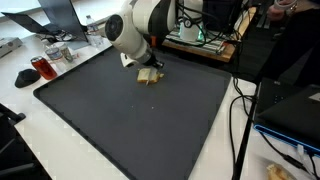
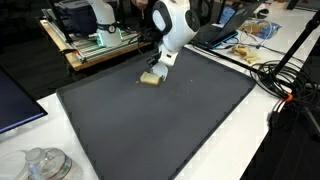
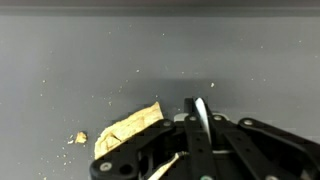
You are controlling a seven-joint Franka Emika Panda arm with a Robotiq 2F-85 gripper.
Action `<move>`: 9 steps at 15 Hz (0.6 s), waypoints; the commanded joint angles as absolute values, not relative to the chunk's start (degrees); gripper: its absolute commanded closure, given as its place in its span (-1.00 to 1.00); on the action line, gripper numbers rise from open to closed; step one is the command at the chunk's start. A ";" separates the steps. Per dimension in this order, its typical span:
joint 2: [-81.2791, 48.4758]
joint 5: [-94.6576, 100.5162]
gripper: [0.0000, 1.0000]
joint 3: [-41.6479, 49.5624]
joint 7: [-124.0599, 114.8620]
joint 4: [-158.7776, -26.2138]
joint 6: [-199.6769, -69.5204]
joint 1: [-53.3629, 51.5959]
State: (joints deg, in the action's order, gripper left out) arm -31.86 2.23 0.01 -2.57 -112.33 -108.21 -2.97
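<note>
Crumbs near bread, wrist view

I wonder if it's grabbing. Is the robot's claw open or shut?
Shut. The gripper shows a thin pale thing between its jaws in the wrist view. Whether it pinches the tan piece, cannot tell.

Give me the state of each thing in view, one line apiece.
Mat: spread flat.
Bread piece: lying flat on the mat, edge ragged, partly under the gripper.
Crumbs: scattered loose beside the bread piece.
Gripper: shut, down low at the bread piece; cannot tell whether it grips it.
</note>
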 commanded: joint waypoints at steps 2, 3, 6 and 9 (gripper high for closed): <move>-40.53 2.86 0.98 0.11 -1.17 -109.45 -119.12 -1.94; -40.64 2.93 0.98 0.14 -1.19 -109.10 -119.32 -1.94; -41.20 2.85 0.98 0.08 -1.12 -107.39 -119.49 -1.89; -41.96 2.47 0.98 -0.11 -1.02 -105.20 -119.42 -1.79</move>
State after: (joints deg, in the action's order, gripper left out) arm -32.66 2.36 0.07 -2.22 -110.19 -110.26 -2.63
